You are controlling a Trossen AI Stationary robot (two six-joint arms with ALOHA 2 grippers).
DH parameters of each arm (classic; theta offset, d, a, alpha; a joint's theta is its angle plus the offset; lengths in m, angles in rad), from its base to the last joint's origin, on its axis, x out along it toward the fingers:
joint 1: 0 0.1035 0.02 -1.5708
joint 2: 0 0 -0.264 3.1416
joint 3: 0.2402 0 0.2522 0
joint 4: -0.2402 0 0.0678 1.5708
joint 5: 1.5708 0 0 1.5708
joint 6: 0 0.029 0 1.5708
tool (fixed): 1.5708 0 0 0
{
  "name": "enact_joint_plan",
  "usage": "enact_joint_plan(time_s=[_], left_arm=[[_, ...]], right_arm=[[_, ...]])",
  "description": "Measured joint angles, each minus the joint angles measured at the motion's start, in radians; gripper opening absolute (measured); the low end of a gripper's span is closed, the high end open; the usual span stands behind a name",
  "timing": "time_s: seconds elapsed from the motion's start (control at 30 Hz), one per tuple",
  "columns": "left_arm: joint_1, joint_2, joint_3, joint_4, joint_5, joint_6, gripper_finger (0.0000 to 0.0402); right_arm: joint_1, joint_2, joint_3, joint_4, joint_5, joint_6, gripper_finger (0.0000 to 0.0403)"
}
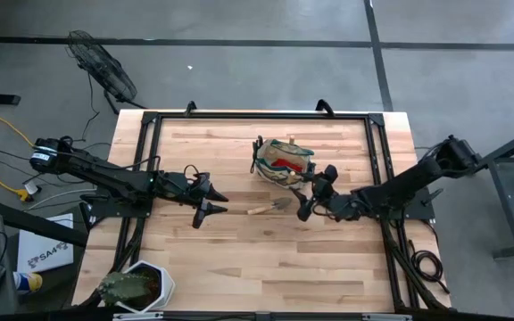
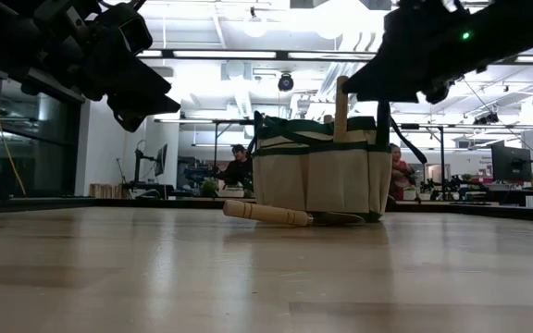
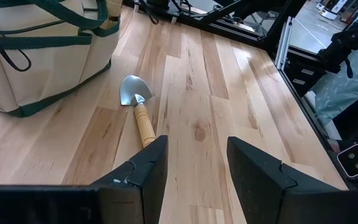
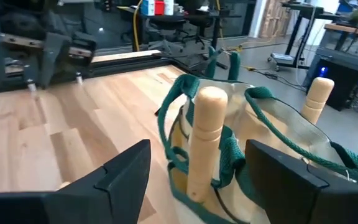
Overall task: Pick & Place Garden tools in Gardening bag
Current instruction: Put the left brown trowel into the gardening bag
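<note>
The khaki gardening bag with green trim stands on its base on the table's far middle. Wooden tool handles stick up out of it, and something red shows inside. One wooden-handled trowel lies flat on the table just in front of the bag; it also shows in the left wrist view and the low view. My left gripper is open and empty, above the table to the trowel's left, pointing at it. My right gripper is open and empty at the bag's right side, facing the bag.
A plant in a white hexagonal pot stands at the table's near left corner. A black frame rail runs along the table's edges. Bare wood lies between the trowel and the near edge.
</note>
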Motion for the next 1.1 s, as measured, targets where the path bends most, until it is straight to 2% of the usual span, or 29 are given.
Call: enact_joint_plan(time_s=[0.23,0.47,0.67,0.97,1.1], left_arm=[[0.000,0.000,0.000,0.000,0.000,0.020,0.0161],[0.000,0.000,0.000,0.000,0.000,0.022,0.0161],[0.000,0.000,0.000,0.000,0.005,0.022,0.0161],[0.000,0.000,0.000,0.000,0.003,0.022,0.0161],[0.000,0.000,0.000,0.000,0.003,0.022,0.0161]], right_arm=[[-0.067,0.032,0.000,0.063,-0.011,-0.009,0.0254],[-0.138,0.032,0.000,0.088,-0.134,-0.009,0.0233],[-0.170,0.032,0.000,0.104,-0.135,-0.009,0.0180],[-0.176,0.032,0.000,0.101,-0.191,-0.010,0.0053],[-0.176,0.032,0.000,0.106,-0.199,-0.030,0.0049]])
